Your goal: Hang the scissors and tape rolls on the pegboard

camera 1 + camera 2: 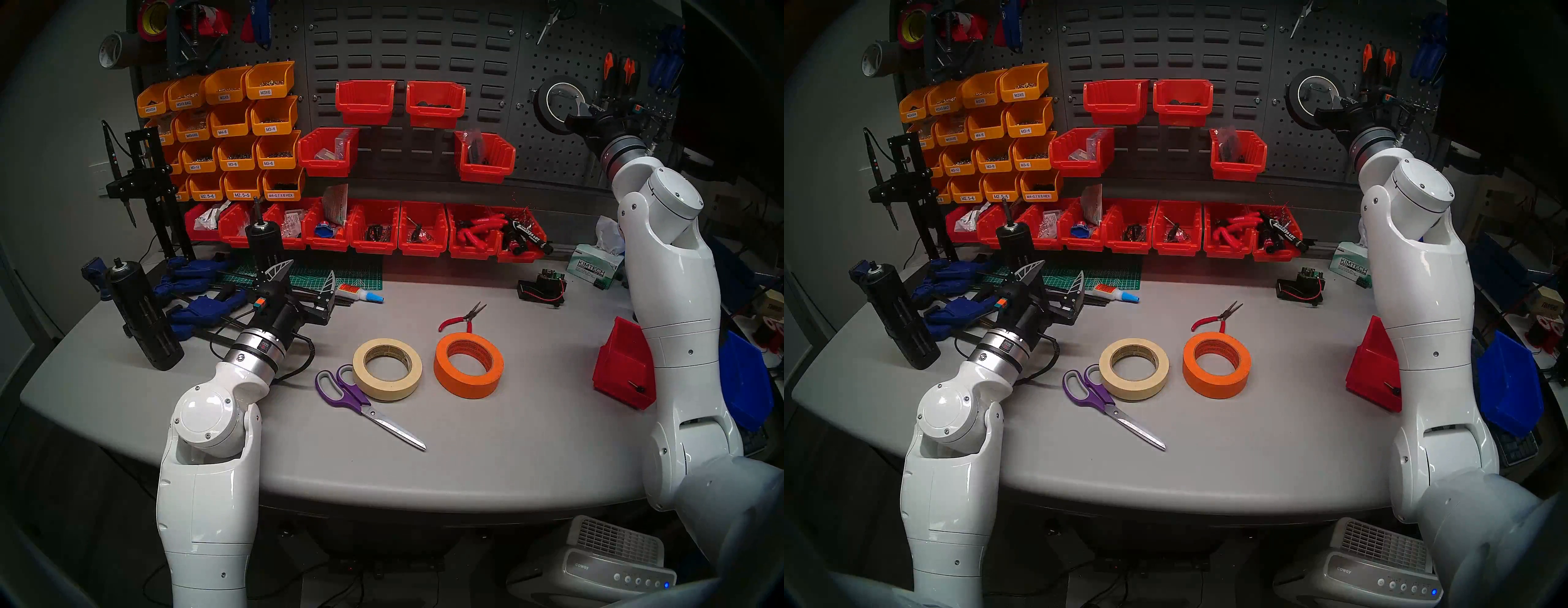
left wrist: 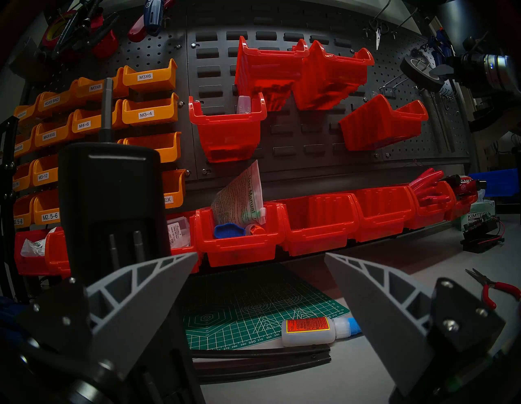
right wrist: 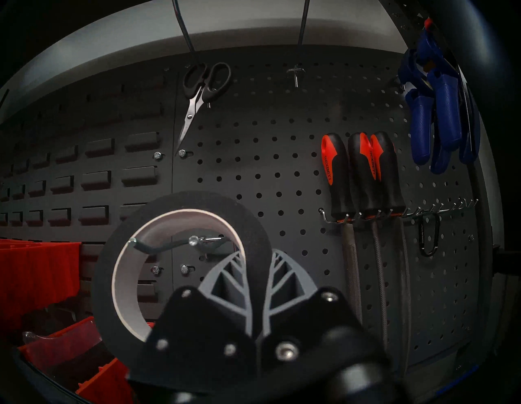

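The purple-handled scissors lie flat on the grey table, blades pointing toward the front edge. The cream tape roll touches their handles, and the orange tape roll lies just to its right. My right gripper is up at the pegboard, shut on the rim of the black tape roll. A metal hook reaches through the roll's white core. My left gripper hovers open and empty over the table's left rear, above a green cutting mat.
Red pliers lie behind the orange roll. A tipped red bin sits beside my right arm. A glue bottle, blue clamps and black tool stands crowd the left rear. Small black scissors and files hang on the pegboard.
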`<state>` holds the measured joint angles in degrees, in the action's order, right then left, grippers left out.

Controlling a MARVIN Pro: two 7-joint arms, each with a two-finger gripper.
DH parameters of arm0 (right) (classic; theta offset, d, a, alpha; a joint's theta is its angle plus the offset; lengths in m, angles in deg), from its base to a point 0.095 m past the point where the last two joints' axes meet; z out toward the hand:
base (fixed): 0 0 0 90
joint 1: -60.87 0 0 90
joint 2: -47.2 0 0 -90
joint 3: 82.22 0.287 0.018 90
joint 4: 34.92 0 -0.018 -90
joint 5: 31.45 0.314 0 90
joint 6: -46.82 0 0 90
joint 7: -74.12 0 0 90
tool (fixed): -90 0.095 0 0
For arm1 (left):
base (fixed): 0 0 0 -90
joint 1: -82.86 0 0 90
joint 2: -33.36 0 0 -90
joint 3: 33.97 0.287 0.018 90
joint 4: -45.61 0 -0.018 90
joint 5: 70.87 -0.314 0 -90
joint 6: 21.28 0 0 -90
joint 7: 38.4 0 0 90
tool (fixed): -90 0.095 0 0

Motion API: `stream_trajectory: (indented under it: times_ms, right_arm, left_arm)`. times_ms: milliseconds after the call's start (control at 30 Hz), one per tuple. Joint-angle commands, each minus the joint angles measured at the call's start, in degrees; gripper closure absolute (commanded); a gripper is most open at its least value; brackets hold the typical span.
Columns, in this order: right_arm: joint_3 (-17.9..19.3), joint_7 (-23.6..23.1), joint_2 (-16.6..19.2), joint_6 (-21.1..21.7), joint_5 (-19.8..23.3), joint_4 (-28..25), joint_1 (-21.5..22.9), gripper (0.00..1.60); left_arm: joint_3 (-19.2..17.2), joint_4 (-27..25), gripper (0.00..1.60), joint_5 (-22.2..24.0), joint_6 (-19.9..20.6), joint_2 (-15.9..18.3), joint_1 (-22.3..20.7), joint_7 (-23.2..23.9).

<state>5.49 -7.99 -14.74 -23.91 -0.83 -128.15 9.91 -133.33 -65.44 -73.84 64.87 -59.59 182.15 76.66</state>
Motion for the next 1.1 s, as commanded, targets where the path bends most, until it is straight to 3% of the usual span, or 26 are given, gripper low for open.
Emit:
stream_trajectory:
  times_ms: [0,367,1067]
  right_arm:
    - [-0.4,-0.1,-0.5,-0.1,-0.5,1.2,6.2,1.6]
    - [-2.3,0.1,-0.5,0.4,-0.6,3.6,7.6,1.6]
    - [-2.2,-0.9,1.9,5.8,-1.1,-1.3,3.8,1.6]
  left_arm:
    - [0.0,0.0,0.0,0.0,-0.3,0.0,0.0,0.0]
    - [0.0,0.0,0.0,0.0,-0.3,0.0,0.0,0.0]
    - [0.0,0.0,0.0,0.0,-0.4,0.0,0.0,0.0]
